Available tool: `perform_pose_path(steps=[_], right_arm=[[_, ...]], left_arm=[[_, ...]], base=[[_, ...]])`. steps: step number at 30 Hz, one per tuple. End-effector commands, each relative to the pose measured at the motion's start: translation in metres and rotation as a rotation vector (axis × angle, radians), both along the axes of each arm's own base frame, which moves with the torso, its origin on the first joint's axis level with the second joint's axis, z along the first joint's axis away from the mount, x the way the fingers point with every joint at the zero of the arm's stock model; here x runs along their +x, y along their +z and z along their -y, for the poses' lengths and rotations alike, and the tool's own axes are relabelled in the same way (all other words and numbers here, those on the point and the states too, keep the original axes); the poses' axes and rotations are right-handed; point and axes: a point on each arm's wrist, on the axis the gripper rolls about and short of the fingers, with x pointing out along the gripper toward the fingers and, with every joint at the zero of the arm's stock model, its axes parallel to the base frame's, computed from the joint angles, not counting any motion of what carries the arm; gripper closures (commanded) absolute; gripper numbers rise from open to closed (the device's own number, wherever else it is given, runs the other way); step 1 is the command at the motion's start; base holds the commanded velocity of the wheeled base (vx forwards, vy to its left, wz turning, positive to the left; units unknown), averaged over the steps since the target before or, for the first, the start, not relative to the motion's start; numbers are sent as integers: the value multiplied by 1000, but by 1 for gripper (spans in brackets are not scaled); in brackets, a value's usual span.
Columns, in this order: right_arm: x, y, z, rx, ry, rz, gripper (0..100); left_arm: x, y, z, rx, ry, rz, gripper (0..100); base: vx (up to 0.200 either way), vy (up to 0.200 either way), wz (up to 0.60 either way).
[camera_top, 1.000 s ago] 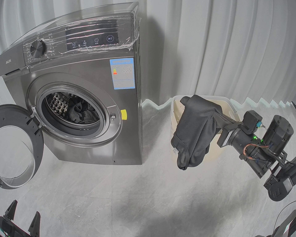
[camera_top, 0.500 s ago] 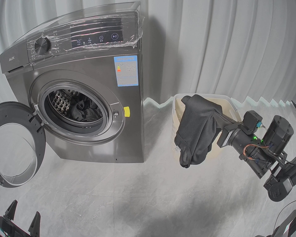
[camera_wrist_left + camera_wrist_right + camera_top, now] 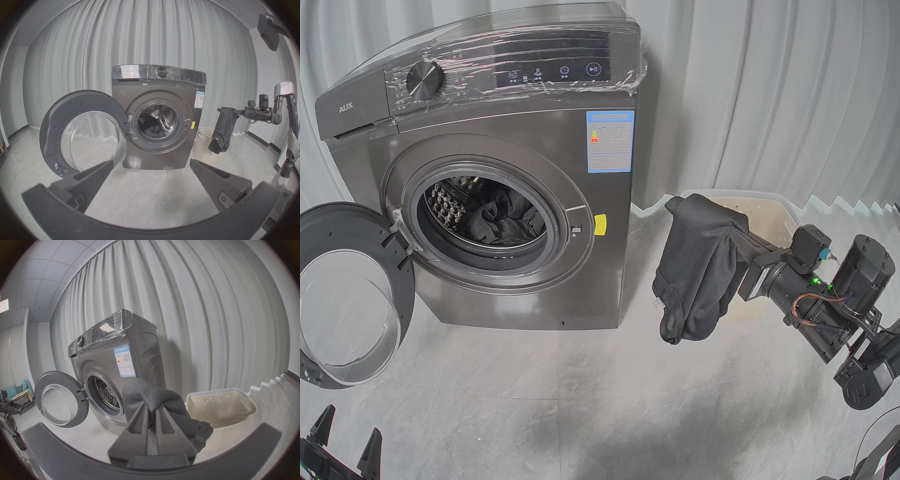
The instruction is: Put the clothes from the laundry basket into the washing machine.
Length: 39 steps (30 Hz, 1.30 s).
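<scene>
A dark grey garment (image 3: 700, 269) hangs in loose folds from the closed right gripper (image 3: 152, 410), held in the air in front of the cream perforated laundry basket (image 3: 775, 209). The basket stands on the floor just to the right of the grey front-loading washing machine (image 3: 506, 125). The machine's round door (image 3: 337, 231) is swung wide open to the left. More dark clothes (image 3: 500, 222) lie inside its drum.

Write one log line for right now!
right gripper: shut on dark garment, near laundry basket | left gripper: open, empty | washing machine door: open | drum: dark clothes inside
</scene>
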Motion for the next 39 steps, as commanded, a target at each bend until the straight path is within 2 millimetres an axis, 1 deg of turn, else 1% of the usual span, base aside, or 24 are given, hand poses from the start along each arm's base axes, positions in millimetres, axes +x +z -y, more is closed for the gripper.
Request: perform_pose_path(steps=[1,16,25,31,39], right_arm=[[0,0,0,1,2,2,100],[-1,0,-2,4,8,1,100],[-2,0,-3,5,16,-1,100],[-2,-1,-3,5,16,-3,100],[-2,-2,-3,4,18,-7,100]], left_arm=[[0,-4,0,-1,-1,3,0],[0,-4,0,-1,-1,3,0],[0,-5,0,-1,0,1,0],[0,-5,0,-1,0,1,0],[0,-5,0,-1,0,1,0]], base=[[0,200,0],[0,200,0],[0,0,0],[-200,0,0],[0,0,0]])
